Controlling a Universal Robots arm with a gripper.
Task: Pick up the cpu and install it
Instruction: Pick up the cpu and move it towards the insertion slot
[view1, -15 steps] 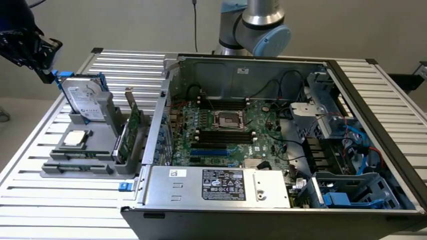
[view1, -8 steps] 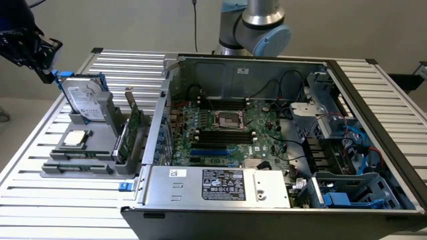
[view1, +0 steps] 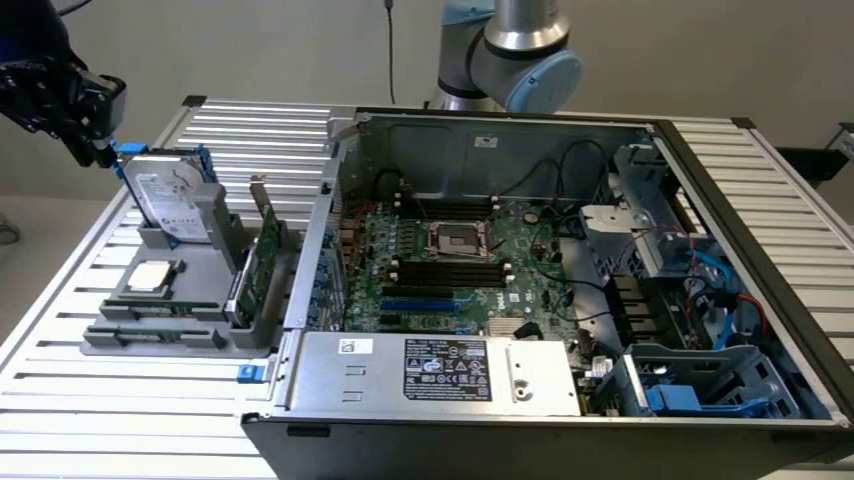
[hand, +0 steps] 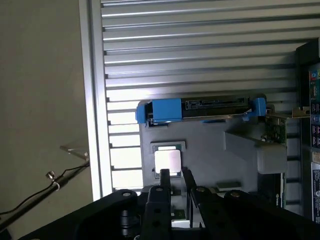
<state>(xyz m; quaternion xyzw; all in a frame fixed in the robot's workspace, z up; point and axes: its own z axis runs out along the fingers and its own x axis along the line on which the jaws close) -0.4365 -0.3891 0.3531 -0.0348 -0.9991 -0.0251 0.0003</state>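
From the exterior view the black gripper (view1: 83, 125) hangs beside the upright hard drive (view1: 171, 190), well apart from the square metal socket (view1: 458, 240) in the open case. The wrist view adds its two slim dark fingers (hand: 164, 182), slightly parted and holding nothing. Just past them the cpu (hand: 167, 161), flat, square and shiny-topped, lies on the matte grey tray (hand: 210, 160).

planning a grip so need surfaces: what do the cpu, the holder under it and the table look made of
The cpu: metal top plate by the look, silvery-grey and glaring under the light, with a thin pale rim. The holder: likely matte grey plastic, uniform and dull. The table: pale ribbed metal, probably aluminium, its parallel slats shiny.
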